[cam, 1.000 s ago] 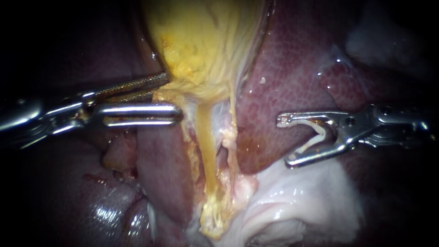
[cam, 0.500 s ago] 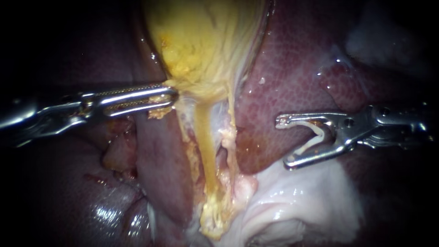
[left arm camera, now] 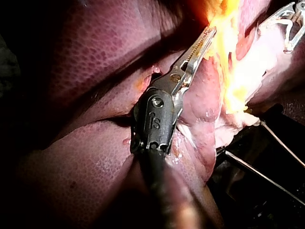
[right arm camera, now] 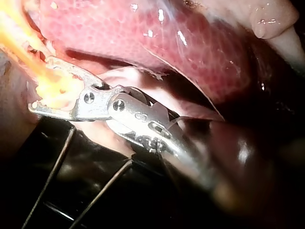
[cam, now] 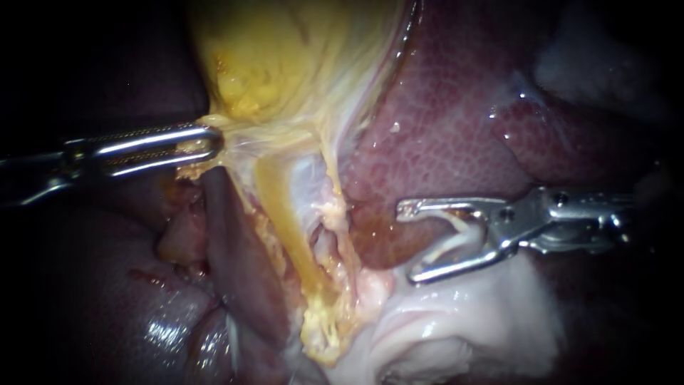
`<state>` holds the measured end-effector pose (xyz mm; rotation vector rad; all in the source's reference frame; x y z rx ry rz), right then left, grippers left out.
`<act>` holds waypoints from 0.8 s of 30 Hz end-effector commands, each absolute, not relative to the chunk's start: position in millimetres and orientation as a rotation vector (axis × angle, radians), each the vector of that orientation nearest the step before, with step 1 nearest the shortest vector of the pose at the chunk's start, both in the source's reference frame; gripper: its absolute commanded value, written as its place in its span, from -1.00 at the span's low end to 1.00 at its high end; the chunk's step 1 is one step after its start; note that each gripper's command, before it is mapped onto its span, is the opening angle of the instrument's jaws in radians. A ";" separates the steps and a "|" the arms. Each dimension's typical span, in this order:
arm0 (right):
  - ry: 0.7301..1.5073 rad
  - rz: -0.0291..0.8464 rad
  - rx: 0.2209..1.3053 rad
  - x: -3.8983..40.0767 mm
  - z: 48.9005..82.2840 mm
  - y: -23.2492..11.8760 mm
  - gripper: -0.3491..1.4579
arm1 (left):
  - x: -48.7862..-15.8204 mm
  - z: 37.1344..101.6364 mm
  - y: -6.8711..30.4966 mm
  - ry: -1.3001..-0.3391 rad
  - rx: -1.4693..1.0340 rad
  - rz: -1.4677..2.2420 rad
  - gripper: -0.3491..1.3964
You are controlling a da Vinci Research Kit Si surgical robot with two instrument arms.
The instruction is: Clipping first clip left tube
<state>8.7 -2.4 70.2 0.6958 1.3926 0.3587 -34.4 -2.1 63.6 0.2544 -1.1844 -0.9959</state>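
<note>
Our left instrument (cam: 212, 145) comes in from 9 o'clock in the endoscope view. Its end effector is clamped on the yellow lower edge of the gallbladder (cam: 285, 64), with both jaws pressing a fold of that tissue between them. The fold is drawn taut toward 9 o'clock. In the left wrist view the same instrument (left arm camera: 208, 33) has its toothed jaws together on the bright yellow tissue just ahead of it.

The left tube (cam: 288, 228) is the yellowish band running from the gallbladder's neck near the centre down toward 6 o'clock. A paler, fatty strand lies just beside it on the 3 o'clock side.

Our right instrument (cam: 410, 242) enters from 3 o'clock. Its end effector stands wide apart and carries a white clip (cam: 456, 235) seated deep in the throat, its legs resting against both jaws. The tips point toward 9 o'clock. They hover over the liver (cam: 456, 128) above the pale tissue (cam: 463, 321) at 5 o'clock, near the left tube but apart from it.

The right wrist view shows the right instrument (right arm camera: 40, 86) equally spread, with yellow tissue ahead of it. We cannot tell there whether they touch.
</note>
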 end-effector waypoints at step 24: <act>1.345 0.361 0.771 16.6 79.2 -6.3 0.05 | -35.9 61.6 -3.2 -1.201 0.276 -0.983 -1.00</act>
